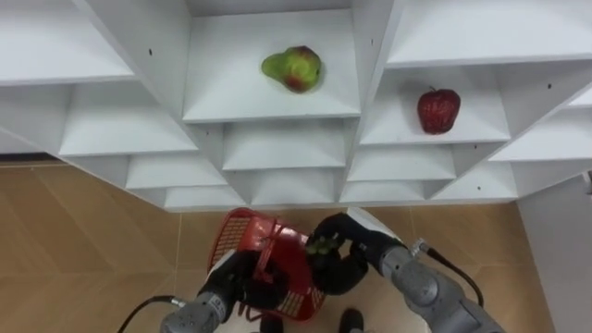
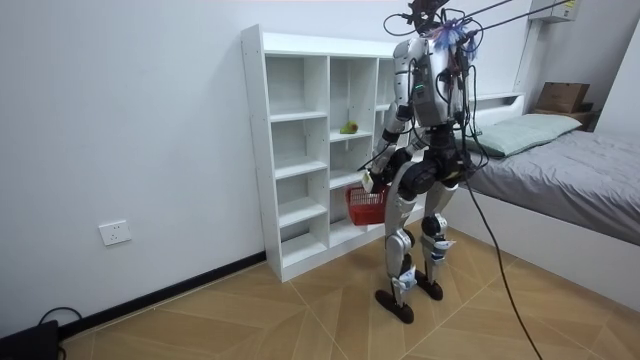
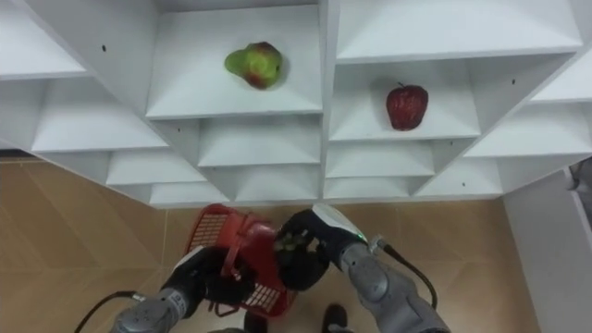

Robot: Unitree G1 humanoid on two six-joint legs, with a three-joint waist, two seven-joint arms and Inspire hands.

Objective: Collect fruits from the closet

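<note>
A white closet (image 1: pixel 277 106) of open shelves stands against a pale wall on a wooden floor (image 1: pixel 83 240), and I stand close in front of it, looking down. The fruit on it lies in two compartments. A green pear (image 1: pixel 293 67) with a red blush is on its side on a shelf in the middle column. A dark red apple (image 1: pixel 438 109) sits upright on a shelf in the column to my right, a little lower in the eye view. Below them, over the floor, is my red basket (image 1: pixel 245 236). My left hand (image 1: pixel 239 282) has its fingers curled on the basket's handle. My right hand (image 1: pixel 344 264) is just beside the basket's rim, its fingers closed round a small greenish thing (image 1: pixel 321 245) that I cannot make out. In the room view a bed (image 2: pixel 570 170) with grey covers lies behind me at that view's right, and a wall socket (image 2: pixel 115 233) sits low on the wall at its left.
</note>
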